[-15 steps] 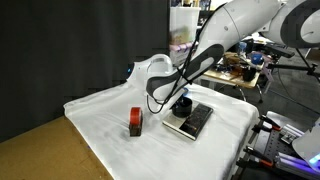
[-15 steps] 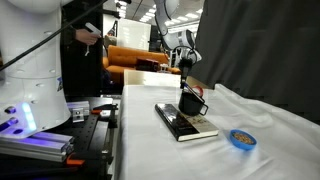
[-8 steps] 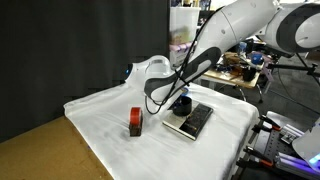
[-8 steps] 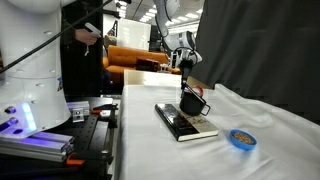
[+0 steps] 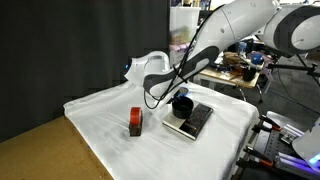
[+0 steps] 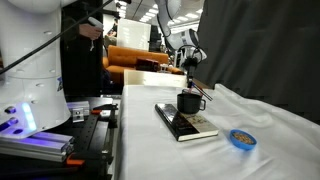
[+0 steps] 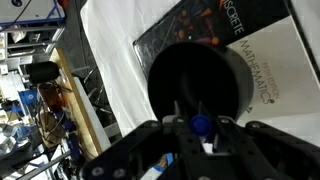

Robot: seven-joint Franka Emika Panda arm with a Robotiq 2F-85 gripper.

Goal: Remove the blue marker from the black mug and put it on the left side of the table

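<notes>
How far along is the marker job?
Done: the tool looks shut on the blue marker, right over the black mug. In hand: lifting it out; I can't tell whether its lower end is clear of the rim. Left: carry it across and set it on the left side of the table.

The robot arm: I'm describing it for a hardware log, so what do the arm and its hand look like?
The arm is glossy white, built of thick, rounded segments. A black cable hangs in a loop along its lower part. The hand is dark and narrow below a pale wrist. In the wrist view its fingers look matte black. No markings are readable.
</notes>
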